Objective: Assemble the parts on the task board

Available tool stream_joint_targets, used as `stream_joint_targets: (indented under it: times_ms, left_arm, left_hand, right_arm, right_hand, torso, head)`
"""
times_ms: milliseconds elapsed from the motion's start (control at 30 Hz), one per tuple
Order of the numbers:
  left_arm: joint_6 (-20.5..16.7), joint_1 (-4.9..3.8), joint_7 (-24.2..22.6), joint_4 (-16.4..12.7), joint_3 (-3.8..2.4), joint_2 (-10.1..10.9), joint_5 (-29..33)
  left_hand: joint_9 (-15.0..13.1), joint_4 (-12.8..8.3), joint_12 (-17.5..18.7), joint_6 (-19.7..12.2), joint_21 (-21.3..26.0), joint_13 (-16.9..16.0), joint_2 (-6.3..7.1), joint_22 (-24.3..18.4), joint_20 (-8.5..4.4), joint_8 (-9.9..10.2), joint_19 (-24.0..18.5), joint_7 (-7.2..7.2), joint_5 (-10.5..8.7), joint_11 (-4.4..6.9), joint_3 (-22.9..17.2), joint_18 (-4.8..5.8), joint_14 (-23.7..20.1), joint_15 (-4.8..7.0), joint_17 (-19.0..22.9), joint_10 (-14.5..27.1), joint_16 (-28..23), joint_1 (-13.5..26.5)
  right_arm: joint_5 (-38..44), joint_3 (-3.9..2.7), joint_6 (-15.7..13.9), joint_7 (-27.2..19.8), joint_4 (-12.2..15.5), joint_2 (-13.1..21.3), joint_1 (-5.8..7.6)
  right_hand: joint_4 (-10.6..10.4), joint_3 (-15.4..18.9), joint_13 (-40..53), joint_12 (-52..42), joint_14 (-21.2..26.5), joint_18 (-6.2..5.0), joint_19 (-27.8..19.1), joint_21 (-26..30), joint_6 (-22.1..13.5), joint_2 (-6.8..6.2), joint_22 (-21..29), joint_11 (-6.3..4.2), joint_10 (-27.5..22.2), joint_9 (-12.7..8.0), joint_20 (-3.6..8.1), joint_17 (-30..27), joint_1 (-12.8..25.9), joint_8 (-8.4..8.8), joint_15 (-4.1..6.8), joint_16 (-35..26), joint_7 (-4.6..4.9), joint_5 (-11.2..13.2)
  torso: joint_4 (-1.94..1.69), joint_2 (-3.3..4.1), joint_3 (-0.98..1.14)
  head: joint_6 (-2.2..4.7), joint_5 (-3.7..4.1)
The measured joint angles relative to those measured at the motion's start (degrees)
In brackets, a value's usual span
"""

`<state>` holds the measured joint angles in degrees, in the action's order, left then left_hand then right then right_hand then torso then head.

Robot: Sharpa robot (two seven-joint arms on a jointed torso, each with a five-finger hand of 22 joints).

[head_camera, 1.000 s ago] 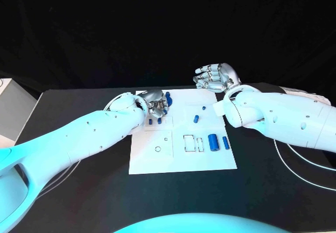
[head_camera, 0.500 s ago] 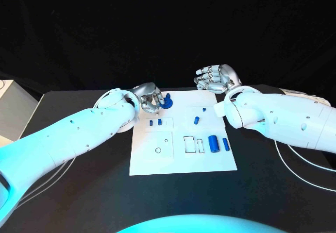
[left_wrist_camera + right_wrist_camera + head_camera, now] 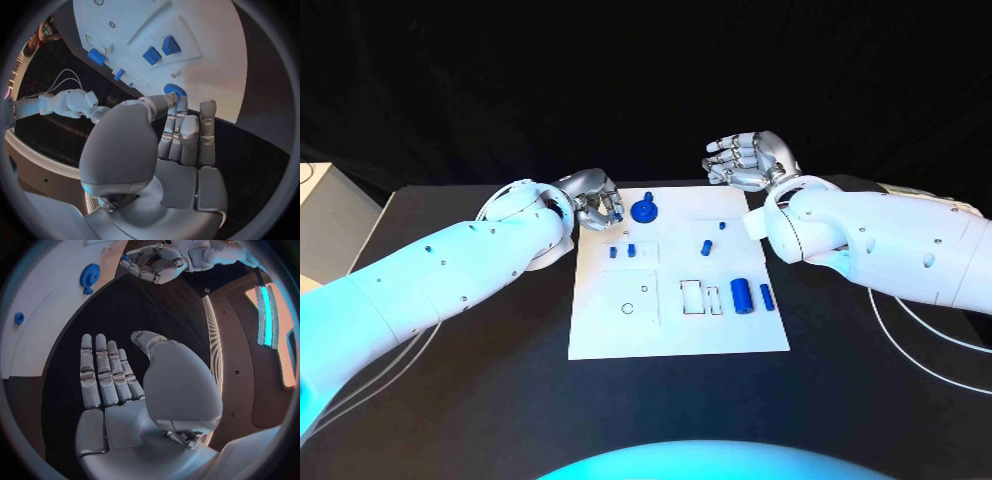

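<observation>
Black matte table against a dark backdrop. White flat task board lies at its centre. On the board's nearer right part, two blue cylinders lie side by side beside outlined slots. Farther back, small blue pegs; at the far edge, a blue toothed gear, its teeth plain in the right wrist view. Left hand, silver, just beside the gear, fingers half curled, holding a small blue peg. Right hand, raised beyond the board's far right corner, fingers straight and together in its wrist view, empty.
</observation>
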<state>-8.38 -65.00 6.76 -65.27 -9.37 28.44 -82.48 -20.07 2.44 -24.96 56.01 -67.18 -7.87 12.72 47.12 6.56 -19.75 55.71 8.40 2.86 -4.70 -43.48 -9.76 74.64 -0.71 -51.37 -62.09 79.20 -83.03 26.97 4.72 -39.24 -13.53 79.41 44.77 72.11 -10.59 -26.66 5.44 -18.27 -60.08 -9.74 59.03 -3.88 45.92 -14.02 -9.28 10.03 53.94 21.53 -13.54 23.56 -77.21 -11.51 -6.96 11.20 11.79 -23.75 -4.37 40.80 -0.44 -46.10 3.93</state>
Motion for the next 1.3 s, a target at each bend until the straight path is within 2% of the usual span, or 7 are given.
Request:
stream_joint_targets:
  times_ms: [533, 1300]
  left_arm:
    - [1.4, 0.38, 0.5, 1.6, 0.79, -1.5, -1.5]
    - [2.5, 0.52, 0.6, 1.7, 1.19, -2.0, -1.6]
  left_hand:
    - [0.1, 0.0, 0.0, 0.2, 0.0, 0.0, 0.00, 0.0, 0.00, 0.2, 0.0, 0.19, -0.04, -0.01, 0.0, 0.00, 0.0, 0.00, 0.1, 0.0, 0.0, 0.0]
    - [0.0, -0.2, 0.2, 0.2, 0.0, 0.0, -0.22, 0.0, 0.00, 0.5, 0.0, 0.18, 0.04, 0.18, 0.2, 0.00, 0.0, 0.00, 0.1, -0.2, 0.0, 0.2]
  right_arm:
    - [0.0, 0.00, 0.0, 0.0, 0.0, -0.2, 0.00]
    - [0.0, 0.00, 0.1, 0.0, -0.1, -0.3, 0.00]
  right_hand:
    - [0.0, 0.0, 0.0, 0.0, 0.0, 0.00, 0.0, 0.0, 0.0, 0.00, 0.0, 0.00, 0.0, 0.0, 0.00, 0.0, 0.0, 0.00, 0.00, -0.2, 0.00, -0.1]
    - [0.0, 0.0, 0.0, 0.0, 0.0, 0.00, 0.0, 0.0, 0.0, 0.00, 0.0, 0.00, 0.0, 0.0, 0.00, 0.0, 0.0, 0.00, 0.00, -0.2, 0.00, -0.1]
  torso:
    - [0.13, 0.10, 0.03]
    - [0.12, 0.04, 0.07]
  head:
    - [-0.23, -0.22]
    - [-0.48, -0.04]
